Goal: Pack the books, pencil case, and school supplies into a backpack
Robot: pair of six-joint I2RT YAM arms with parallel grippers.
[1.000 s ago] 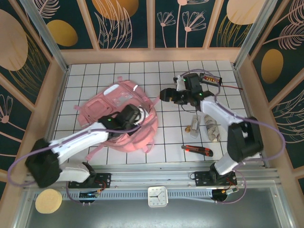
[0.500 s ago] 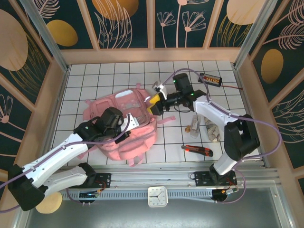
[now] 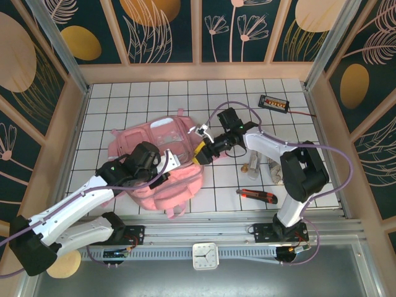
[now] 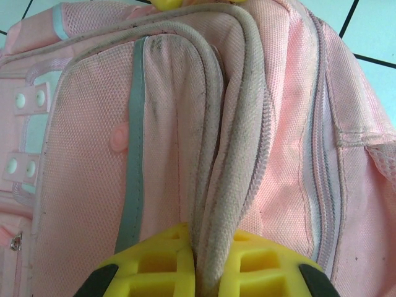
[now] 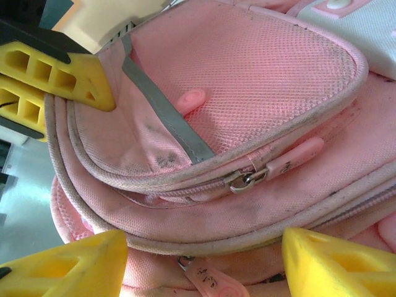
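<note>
The pink backpack (image 3: 151, 154) lies flat left of the table's middle. My left gripper (image 3: 164, 167) is shut on its grey piped rim (image 4: 216, 204), the cord pinched between the yellow fingers (image 4: 158, 266). My right gripper (image 3: 201, 152) is open at the bag's right edge, its fingertips (image 5: 77, 263) wide apart on either side of the zipped rim. A pink zipper pull (image 5: 213, 279) lies between them, and a metal slider (image 5: 247, 179) sits just above. Odds and ends lie on the tiles right of the bag. The books and the pencil case are out of view.
A red and black utility knife (image 3: 257, 196) lies near the front right. A black wired box with orange buttons (image 3: 274, 103) sits at the back right. Wooden walls (image 3: 322, 124) border the tiled table.
The backpack shifted toward the front as my left arm pulled back. My right gripper came down and left from beside the bag's strap to the bag's right edge, its jaws narrowing a little.
</note>
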